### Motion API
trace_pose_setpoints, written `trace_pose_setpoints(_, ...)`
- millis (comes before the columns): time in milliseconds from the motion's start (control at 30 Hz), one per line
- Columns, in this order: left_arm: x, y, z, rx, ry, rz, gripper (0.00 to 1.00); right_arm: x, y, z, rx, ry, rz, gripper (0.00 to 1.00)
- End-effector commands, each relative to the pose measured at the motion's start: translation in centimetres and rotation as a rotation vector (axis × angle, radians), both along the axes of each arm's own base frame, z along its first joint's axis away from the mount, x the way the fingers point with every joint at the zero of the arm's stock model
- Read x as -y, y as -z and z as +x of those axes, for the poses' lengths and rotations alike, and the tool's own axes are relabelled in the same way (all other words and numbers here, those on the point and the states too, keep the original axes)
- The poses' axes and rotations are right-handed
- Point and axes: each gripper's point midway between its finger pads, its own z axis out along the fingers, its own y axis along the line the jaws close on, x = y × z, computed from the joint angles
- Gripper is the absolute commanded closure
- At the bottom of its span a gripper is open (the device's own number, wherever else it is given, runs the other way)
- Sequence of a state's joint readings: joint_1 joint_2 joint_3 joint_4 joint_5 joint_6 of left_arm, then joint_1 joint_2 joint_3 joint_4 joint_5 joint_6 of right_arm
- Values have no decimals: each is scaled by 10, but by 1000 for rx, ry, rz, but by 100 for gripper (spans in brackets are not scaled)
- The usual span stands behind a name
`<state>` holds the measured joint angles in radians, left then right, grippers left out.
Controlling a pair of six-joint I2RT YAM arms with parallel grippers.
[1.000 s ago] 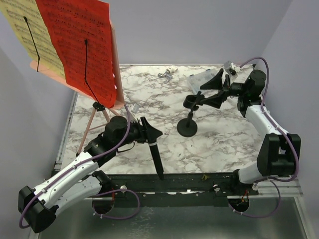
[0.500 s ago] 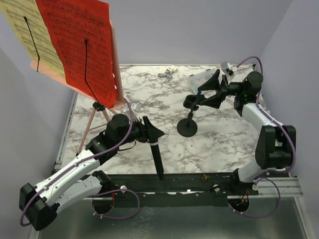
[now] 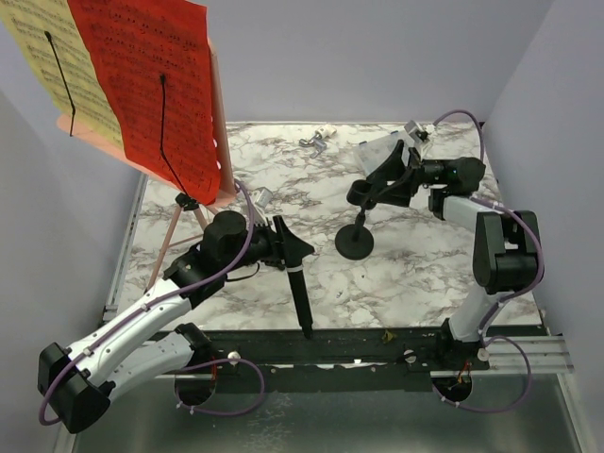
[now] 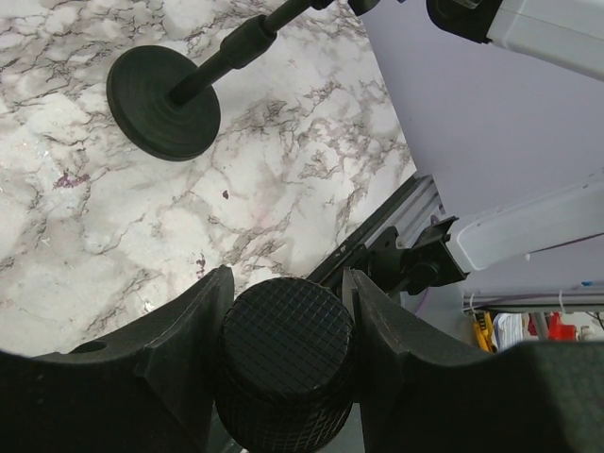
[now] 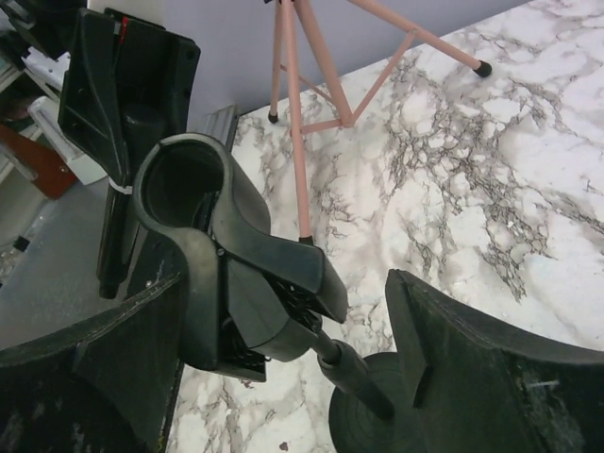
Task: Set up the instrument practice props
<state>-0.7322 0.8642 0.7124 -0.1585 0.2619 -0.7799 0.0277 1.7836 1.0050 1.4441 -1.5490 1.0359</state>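
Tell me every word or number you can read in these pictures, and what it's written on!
No word, brand or number can be read anywhere.
Red sheet-music page: rows of printed music notes, too small to read.
Yellow sheet-music page: printed music as well, too small to read.
Black microphone with the cross-hatched head: no label shows on it.

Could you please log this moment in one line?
left gripper shut on microphone | right gripper open around stand clip
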Motion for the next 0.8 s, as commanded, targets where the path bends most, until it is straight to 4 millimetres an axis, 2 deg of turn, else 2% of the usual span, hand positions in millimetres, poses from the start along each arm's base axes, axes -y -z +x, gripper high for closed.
trace_pose_setpoints(0,5,-23,2,44,22,-43,100,-3,-22,-9,253,32,36,11)
trace_pose_setpoints(167,6,-20,2,36,25,-40,100,-9,-27,0,298,173,18,7)
trace_pose_setpoints(333,8,-18,2,38,36,-38,100,-12,-27,-20,342,74,22,7)
trace_pose_setpoints(500,7,-21,-2,47,45,-50,100,-11,-19,-29,345,-1,16,8)
trace_pose_setpoints(767,8,-33,-3,81,65,-58,100,-10,-10,-10,346,78,-22,8)
